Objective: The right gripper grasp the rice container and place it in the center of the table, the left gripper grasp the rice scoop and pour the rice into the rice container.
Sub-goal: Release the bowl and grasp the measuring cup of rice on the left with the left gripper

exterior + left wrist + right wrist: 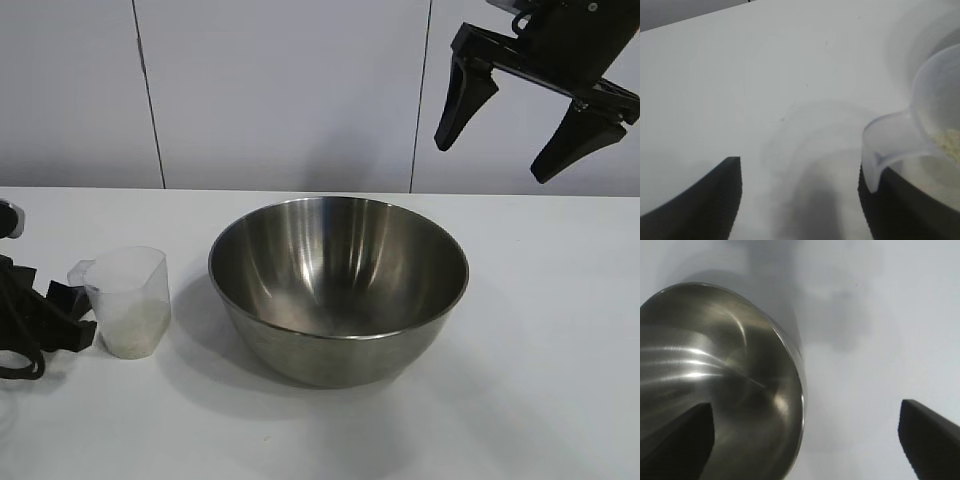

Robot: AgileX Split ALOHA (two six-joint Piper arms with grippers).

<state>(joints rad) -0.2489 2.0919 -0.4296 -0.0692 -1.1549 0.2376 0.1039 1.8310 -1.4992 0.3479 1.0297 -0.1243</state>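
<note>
While the left pincer (75, 300) stands apart around the measuring cup's (130, 300) tab, I'd clamp squarely before lifting toward the steel bowl (338, 288), right pincer (520, 125) parked apart above.

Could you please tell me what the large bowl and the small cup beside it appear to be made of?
The rice container looks like stainless steel with a brushed, shiny finish: its inner wall shows streaked highlights and reflections. The rice scoop seems to be translucent, whitish plastic: the rice inside shows through its cloudy wall.

Right gripper (525, 135) raised, spread; left gripper (60, 315) low
</note>
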